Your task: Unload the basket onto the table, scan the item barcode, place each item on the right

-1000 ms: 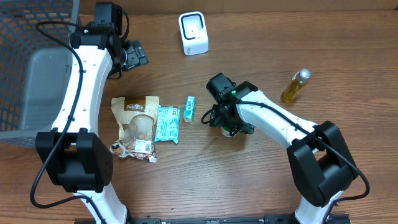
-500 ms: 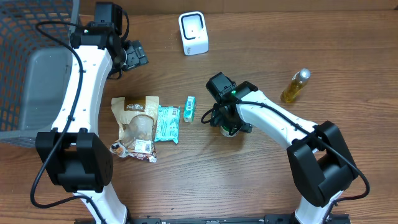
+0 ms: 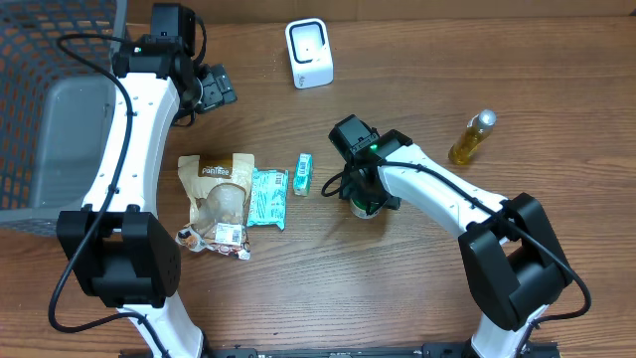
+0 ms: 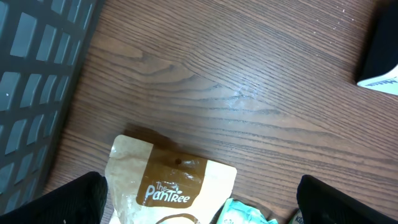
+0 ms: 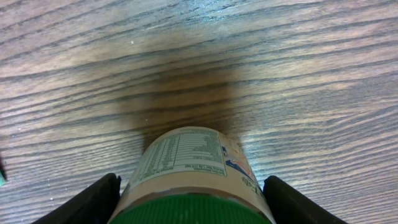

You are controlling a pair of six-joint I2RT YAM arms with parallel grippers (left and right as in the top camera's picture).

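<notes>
Jar [image 5: 186, 158], cylindrical, green-lidded, labelled, on grained wooden table [image 5: 323, 62].

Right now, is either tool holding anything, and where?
Left tool empty. Right tool straddles the jar near its green lid; contact cannot be told.

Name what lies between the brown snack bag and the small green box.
A teal packet lies between the bag and the box; the overhead view shows it.
</notes>
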